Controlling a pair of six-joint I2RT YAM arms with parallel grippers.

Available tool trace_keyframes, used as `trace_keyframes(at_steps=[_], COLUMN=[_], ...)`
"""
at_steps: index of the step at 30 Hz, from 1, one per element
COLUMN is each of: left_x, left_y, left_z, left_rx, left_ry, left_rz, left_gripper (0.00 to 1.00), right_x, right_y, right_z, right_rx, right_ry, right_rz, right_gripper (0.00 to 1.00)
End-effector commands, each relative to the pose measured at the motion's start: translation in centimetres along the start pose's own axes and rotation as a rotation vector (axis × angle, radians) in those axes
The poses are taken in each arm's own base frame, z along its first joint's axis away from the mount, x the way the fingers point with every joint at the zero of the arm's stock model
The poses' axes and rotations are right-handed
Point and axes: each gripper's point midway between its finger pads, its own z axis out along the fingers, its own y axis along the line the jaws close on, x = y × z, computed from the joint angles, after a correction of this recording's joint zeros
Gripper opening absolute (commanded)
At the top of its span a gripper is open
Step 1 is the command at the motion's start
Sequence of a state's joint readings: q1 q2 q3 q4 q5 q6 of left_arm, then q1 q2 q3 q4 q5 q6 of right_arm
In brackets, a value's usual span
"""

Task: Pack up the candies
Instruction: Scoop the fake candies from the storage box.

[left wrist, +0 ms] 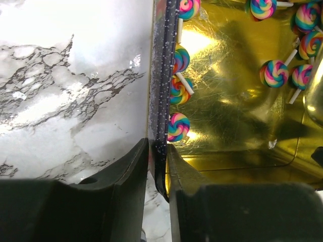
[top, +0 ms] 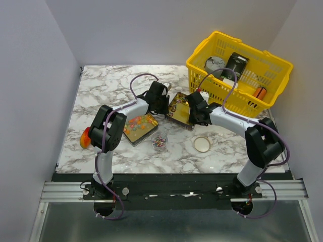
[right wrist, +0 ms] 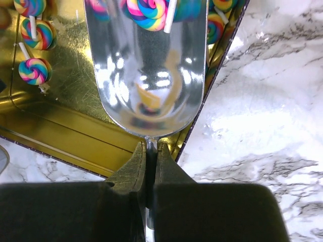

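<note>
While left gripper (left wrist: pixel 157 151) pinches the tin (left wrist: pixel 227 116) wall, right gripper (right wrist: pixel 150 148) clamps the scoop (right wrist: pixel 146 75) handle, one lollipop (right wrist: pixel 146 9) aboard. Loose candies (top: pixel 140 123) sit in a tray (top: pixel 133 141) beside. Advice: hold tin steady, lift scoop level.

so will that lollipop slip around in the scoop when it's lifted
Probably: the scoop is polished and curved, so the lollipop in it may slide off into the tin. It looks small and likely light. Its stick should limit rolling.
</note>
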State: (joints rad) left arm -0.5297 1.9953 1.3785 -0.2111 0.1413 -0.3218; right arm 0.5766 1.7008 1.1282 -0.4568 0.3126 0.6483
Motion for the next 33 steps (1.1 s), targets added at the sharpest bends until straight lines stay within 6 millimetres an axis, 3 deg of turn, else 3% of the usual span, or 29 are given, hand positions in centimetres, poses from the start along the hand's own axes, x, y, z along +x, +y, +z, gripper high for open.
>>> trace_keyframes(at_steps=[1, 9, 12, 13, 17, 23, 33], left_x=[0.2, -1.7, -2.8, -3.6, -5.4, -6.8, -3.1], left_y=[1.8, 0.8, 0.3, -0.1, -0.7, 0.1, 4.7], left_z=[-1.2, -3.1, -4.4, -5.3, -7.7, -11.2, -14.9], left_rx=[-0.064, -0.032, -0.024, -0.013, -0.002, -0.066, -0.267], left_ry=[0.010, -0.077, -0.125, -0.157, -0.243, -0.327, -0.295], left_rz=[0.008, 0.002, 0.006, 0.011, 0.009, 0.005, 0.002], left_gripper=[0.43, 0.66, 0.75, 0.84, 0.99, 0.99, 0.99], right_x=[-1.7, -2.9, -3.0, -2.6, -1.6, 0.2, 5.9], right_y=[-0.3, 1.0, 1.3, 1.1, 1.4, 1.2, 2.6], right_z=[-1.0, -4.0, -5.6, -6.0, -7.9, -10.8, -16.1], right_rx=[-0.001, -0.069, -0.104, -0.107, -0.148, -0.196, -0.339], right_ry=[-0.080, -0.137, -0.130, -0.112, -0.059, -0.014, 0.109], right_rz=[-0.089, -0.137, -0.149, -0.156, -0.177, -0.269, -0.440], right_gripper=[0.01, 0.01, 0.01, 0.01, 0.01, 0.01, 0.01])
